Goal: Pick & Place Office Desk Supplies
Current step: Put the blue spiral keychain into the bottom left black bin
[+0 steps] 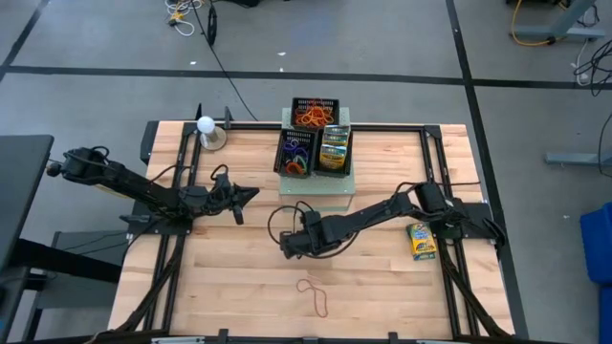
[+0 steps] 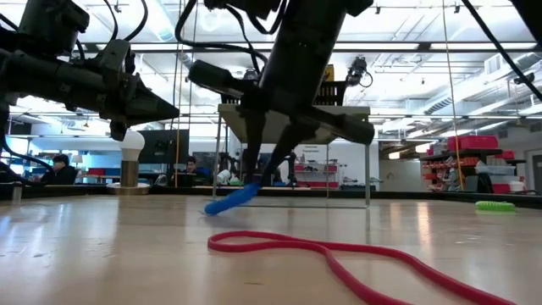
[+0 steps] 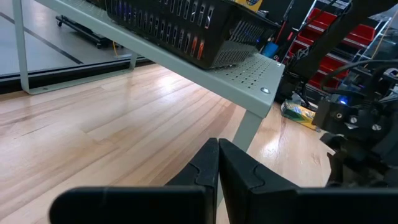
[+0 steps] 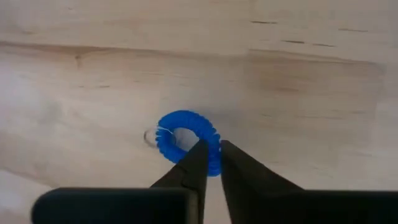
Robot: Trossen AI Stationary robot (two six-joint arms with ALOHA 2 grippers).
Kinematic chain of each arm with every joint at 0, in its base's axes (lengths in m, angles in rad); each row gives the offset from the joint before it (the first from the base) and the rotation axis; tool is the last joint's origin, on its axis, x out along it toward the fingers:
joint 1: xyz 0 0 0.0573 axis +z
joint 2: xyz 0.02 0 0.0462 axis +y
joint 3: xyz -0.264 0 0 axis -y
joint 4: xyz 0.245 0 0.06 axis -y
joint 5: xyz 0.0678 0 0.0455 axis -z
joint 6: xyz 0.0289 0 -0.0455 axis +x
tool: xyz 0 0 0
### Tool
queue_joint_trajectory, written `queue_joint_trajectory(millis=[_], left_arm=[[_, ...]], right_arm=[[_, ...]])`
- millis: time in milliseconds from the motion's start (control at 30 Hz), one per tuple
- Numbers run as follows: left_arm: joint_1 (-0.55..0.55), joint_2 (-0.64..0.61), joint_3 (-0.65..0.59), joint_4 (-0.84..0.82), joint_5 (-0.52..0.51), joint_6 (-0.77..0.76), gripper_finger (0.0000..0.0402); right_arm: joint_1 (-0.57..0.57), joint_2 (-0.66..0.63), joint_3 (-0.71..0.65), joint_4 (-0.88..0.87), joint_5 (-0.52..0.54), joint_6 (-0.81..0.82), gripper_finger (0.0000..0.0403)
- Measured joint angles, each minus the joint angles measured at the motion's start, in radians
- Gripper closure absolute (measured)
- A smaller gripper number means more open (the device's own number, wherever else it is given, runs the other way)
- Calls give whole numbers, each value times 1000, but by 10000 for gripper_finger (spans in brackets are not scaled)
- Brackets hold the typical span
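High view, 4 crayon boxes [image 1: 422, 240] [image 1: 334, 150], 3 trays [image 1: 315, 112]

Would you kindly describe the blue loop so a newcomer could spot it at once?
Start at the wooden table, then find the right claw near its middle, in front of the pale-green stand. The blue loop lies there, pinched between the fingertips: thick, ribbed and blue, unlike the thin red band nearby.

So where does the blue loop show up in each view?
High: hidden under the right end effector, left of table centre.
Low: blue loop tilted at mid-frame, pinched at the fingertips.
Left wrist: not in it.
Right wrist: centre, its rim between the fingers.
Shared landmark: the right end effector itself, at the loop in high, low and right wrist views.
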Motion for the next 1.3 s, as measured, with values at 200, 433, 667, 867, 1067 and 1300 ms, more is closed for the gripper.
queue_joint_trajectory(millis=[200, 433, 667, 867, 1067, 1300], left_arm=[[0, 0, 0, -1, 0, 0, 385], [0, 0, 0, 4, 0, 0, 385], [0, 0, 0, 4, 0, 0, 385], [1, 0, 0, 17, 0, 1, 385], [7, 0, 0, 111, 18, -44, 385], [20, 5, 24, 238, -6, -287, 385]], right_arm=[[13, -72, -1, -65, -29, -130, 279], [49, -219, 1, -214, 87, -444, 285], [69, -412, -274, 52, 135, -831, 392], [80, -713, -676, 450, 95, -943, 397], [128, -966, -904, 482, 150, -916, 399], [181, -1113, -1015, 477, 176, -923, 399]])
